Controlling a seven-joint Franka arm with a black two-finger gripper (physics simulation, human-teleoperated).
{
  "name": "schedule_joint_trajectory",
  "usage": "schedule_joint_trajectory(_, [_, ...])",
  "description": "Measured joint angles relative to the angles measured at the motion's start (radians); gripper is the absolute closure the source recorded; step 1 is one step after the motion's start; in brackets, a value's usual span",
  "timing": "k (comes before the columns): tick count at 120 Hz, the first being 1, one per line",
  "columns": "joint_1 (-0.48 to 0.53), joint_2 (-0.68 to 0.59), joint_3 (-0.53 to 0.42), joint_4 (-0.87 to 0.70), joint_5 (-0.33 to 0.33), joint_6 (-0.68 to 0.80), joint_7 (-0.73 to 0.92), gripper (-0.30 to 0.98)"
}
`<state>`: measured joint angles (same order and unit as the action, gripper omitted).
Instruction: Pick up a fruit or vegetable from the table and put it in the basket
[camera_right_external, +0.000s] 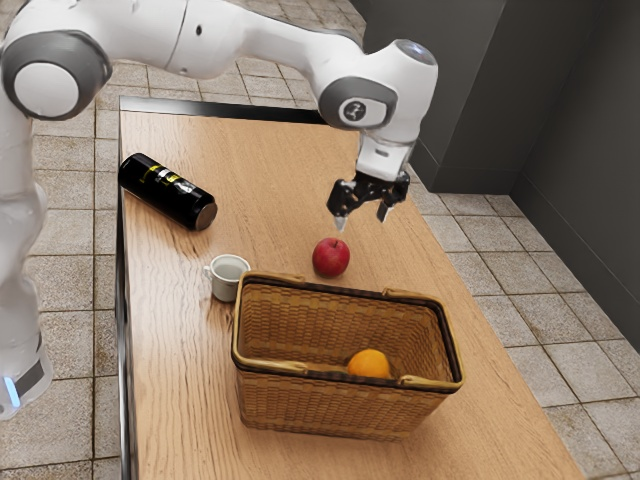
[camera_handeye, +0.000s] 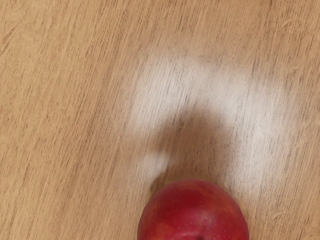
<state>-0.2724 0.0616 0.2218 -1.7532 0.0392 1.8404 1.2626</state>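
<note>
The wood-grained desk (camera_right_external: 270, 180) is carrying a red apple (camera_right_external: 331, 259), which is sitting near the wicker basket (camera_right_external: 320, 408). The claw (camera_right_external: 362, 218) is hanging above the fruit, standing apart and empty. Probably firm, light and slick-skinned, the apple is calling for an even grip across its widest part.

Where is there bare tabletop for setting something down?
Widest: the stretch between the black bottle and the hand. Another: the table toward the exterior view's left, bordered by the mug and basket. Crowded: mug, apple and basket sit close together, the hand above the apple.
</note>
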Motion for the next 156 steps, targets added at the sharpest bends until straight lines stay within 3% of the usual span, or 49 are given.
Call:
schedule_joint_trajectory(33, [0.113, 0.0, -0.001, -0.035, -0.012, 0.032, 0.038, 0.0])
schedule_joint_trajectory(83, [-0.026, -0.093, 0.029, -0.192, -0.005, 0.073, 0.029, 0.0])
schedule_joint_trajectory(156, [0.197, -0.046, 0.049, -0.225, -0.002, 0.125, 0.018, 0.0])
